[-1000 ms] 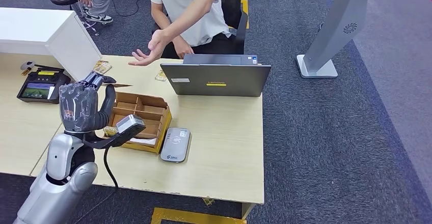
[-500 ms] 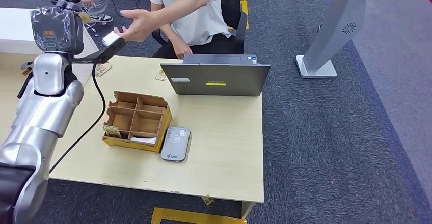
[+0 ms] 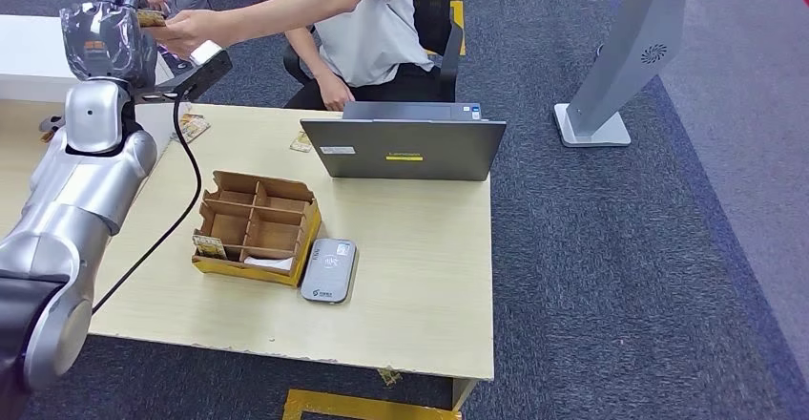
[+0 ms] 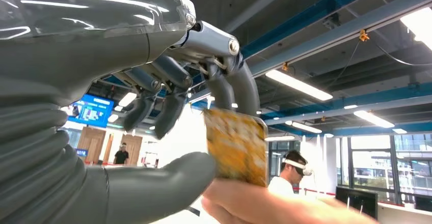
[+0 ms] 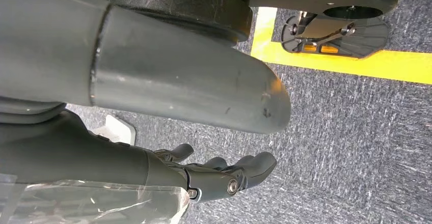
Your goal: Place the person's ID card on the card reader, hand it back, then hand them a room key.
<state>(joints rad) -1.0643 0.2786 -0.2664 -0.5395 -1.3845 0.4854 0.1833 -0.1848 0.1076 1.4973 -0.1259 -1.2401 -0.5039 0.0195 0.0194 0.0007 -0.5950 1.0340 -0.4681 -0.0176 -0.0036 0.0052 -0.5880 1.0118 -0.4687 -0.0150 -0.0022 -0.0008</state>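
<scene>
Left hand (image 3: 105, 33) raised, open by yellow card (image 4: 235, 145) — person's hand (image 3: 186, 31) touching it. Right hand (image 5: 224, 175) hanging, released. Wooden table (image 3: 420, 277): card reader (image 3: 329, 270), cardboard tray (image 3: 256, 225), laptop (image 3: 405, 145) — grey carpet (image 3: 620, 248).

The table (image 3: 420, 248) bears laptop (image 3: 404, 143), divided box (image 3: 256, 225), card reader (image 3: 329, 270).

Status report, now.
Left robot hand raised, open by yellow card. Person's hand on the card. Right robot hand hangs empty. Nothing in the way.
</scene>
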